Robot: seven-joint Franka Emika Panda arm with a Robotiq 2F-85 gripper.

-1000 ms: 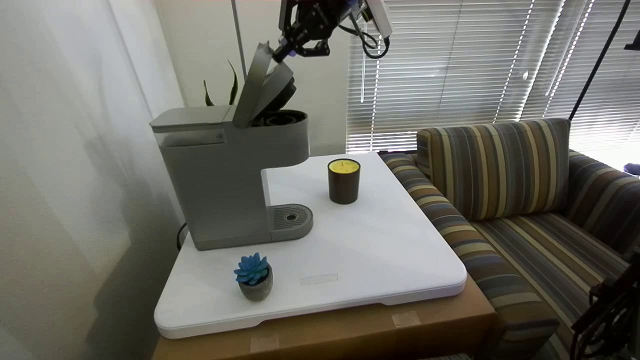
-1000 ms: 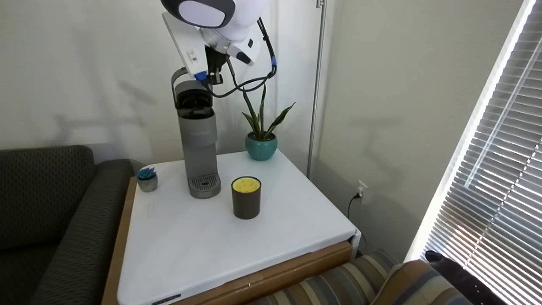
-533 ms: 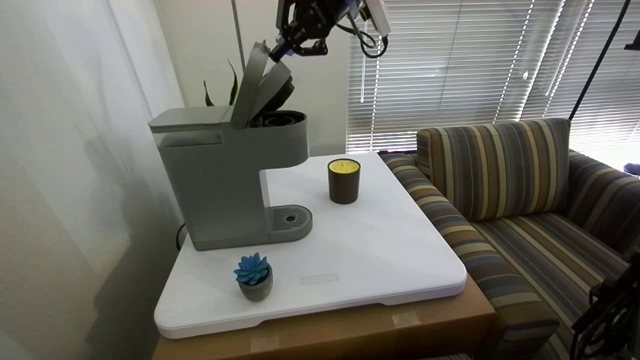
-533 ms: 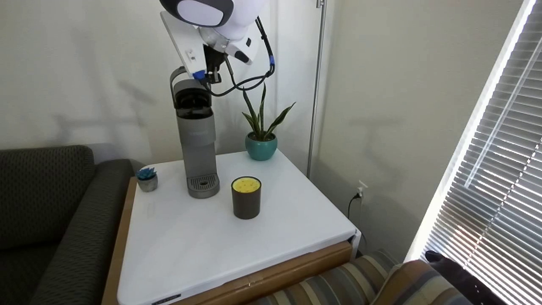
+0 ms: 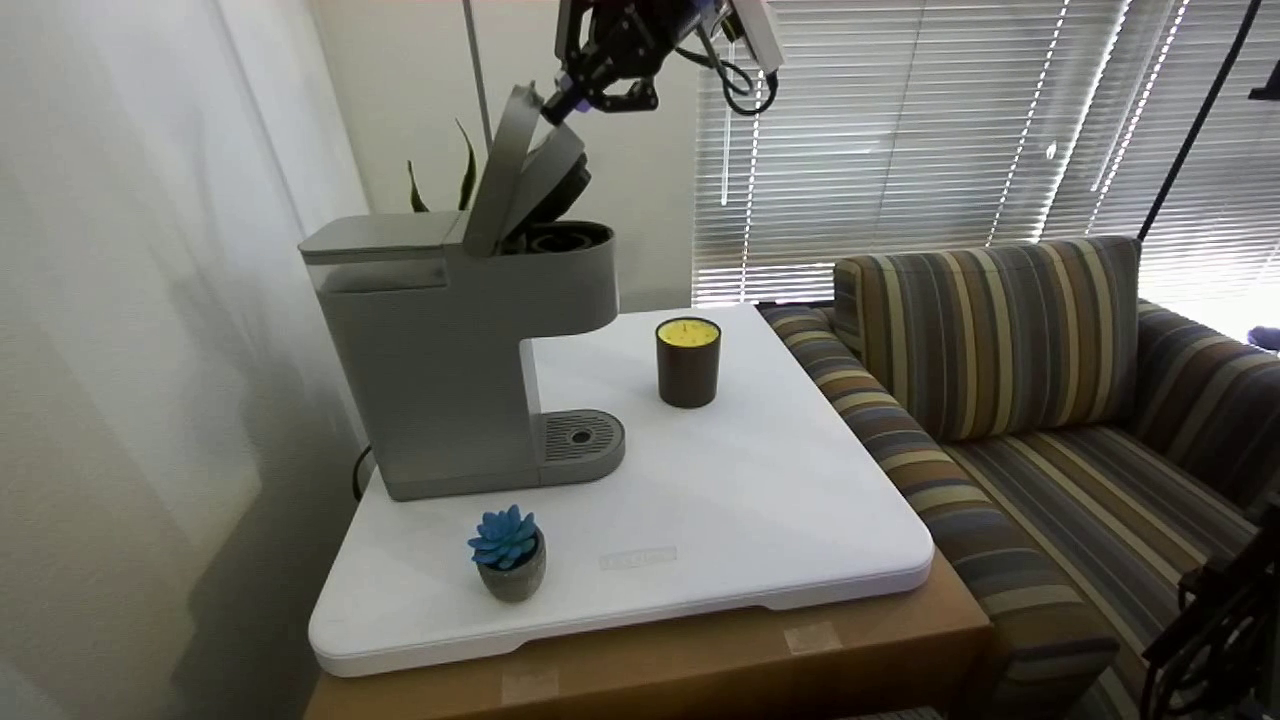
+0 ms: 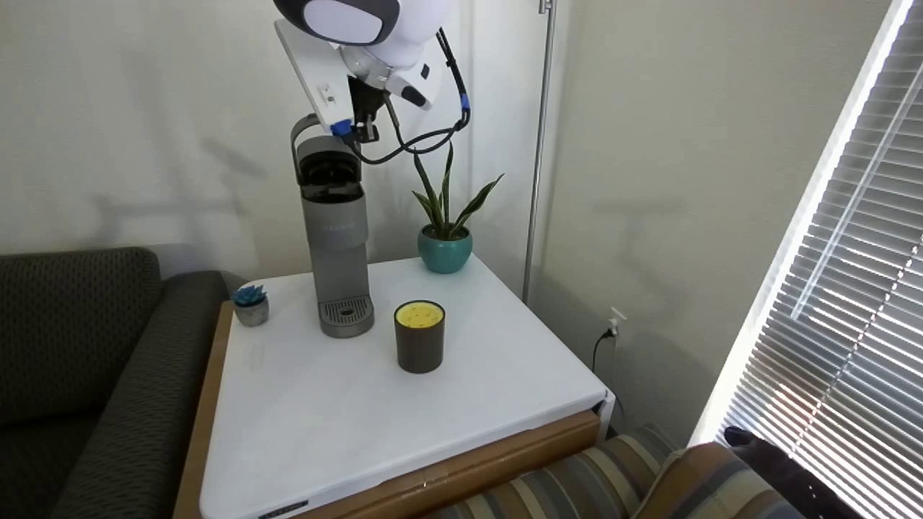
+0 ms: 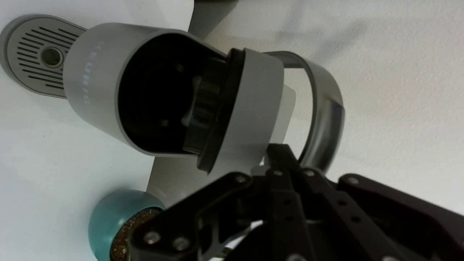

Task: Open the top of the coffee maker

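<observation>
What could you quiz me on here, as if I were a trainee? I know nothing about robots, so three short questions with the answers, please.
1. True or false: the top of the coffee maker is tilted up.

2. Pick one. The end effector, meaning the grasping part, is closest to:
A) the potted succulent
B) that top
C) the striped armchair

3. Fill the gap: in both exterior views, the filling of the dark round jar is ____ in colour.

Key:
1. True
2. B
3. Yellow
</observation>
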